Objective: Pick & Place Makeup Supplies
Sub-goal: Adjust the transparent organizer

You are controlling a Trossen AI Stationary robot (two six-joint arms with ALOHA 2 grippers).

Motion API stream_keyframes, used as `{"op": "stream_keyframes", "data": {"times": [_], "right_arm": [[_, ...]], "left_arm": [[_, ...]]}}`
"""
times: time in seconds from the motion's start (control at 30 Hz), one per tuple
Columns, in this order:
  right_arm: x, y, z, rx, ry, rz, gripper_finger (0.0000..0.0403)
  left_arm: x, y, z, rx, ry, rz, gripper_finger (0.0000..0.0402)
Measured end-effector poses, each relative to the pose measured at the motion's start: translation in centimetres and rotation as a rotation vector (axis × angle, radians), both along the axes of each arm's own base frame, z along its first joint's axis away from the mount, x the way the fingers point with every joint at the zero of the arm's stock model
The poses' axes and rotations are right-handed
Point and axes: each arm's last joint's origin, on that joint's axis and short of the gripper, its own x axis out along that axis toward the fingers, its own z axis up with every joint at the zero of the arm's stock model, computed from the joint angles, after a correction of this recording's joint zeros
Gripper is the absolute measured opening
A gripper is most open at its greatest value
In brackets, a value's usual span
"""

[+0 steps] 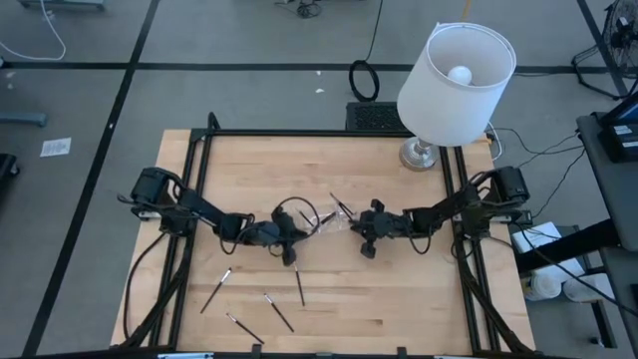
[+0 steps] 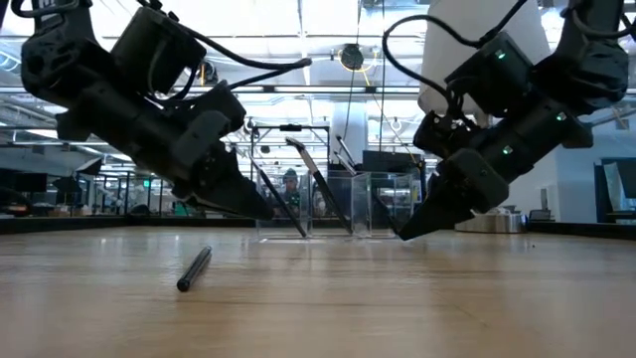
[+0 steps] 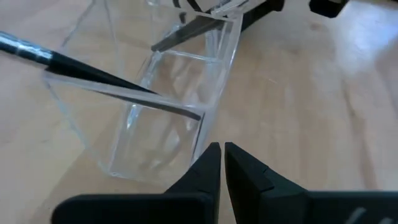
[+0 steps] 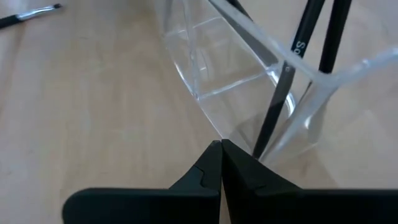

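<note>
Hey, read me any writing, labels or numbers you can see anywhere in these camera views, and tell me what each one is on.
"So": white letters on a dark makeup stick standing in the clear tray, right wrist view; the rest of the word is hidden behind the tray's rim.
Scrap of paper on the floor, high view: too small to read.
Nothing else legible.

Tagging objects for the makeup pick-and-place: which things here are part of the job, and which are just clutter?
Part of the job:
- makeup sticks loose on the table
- sticks already standing in the clear tray
- clear tray
- left hand, right hand, both at the tray

Just lying about:
- lamp
- cable loop
</note>
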Motion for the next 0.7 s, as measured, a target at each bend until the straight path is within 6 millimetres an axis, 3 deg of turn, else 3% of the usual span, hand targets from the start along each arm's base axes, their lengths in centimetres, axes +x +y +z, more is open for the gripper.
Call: {"op": "stream_keyframes", "data": {"times": [0.7], "right_arm": [[0.1, -1.8, 0.0, -0.016, 0.004, -0.026, 0.0]], "left_arm": [[0.0, 2.4, -0.2, 0.069, 0.023, 0.187, 0.0031]]}}
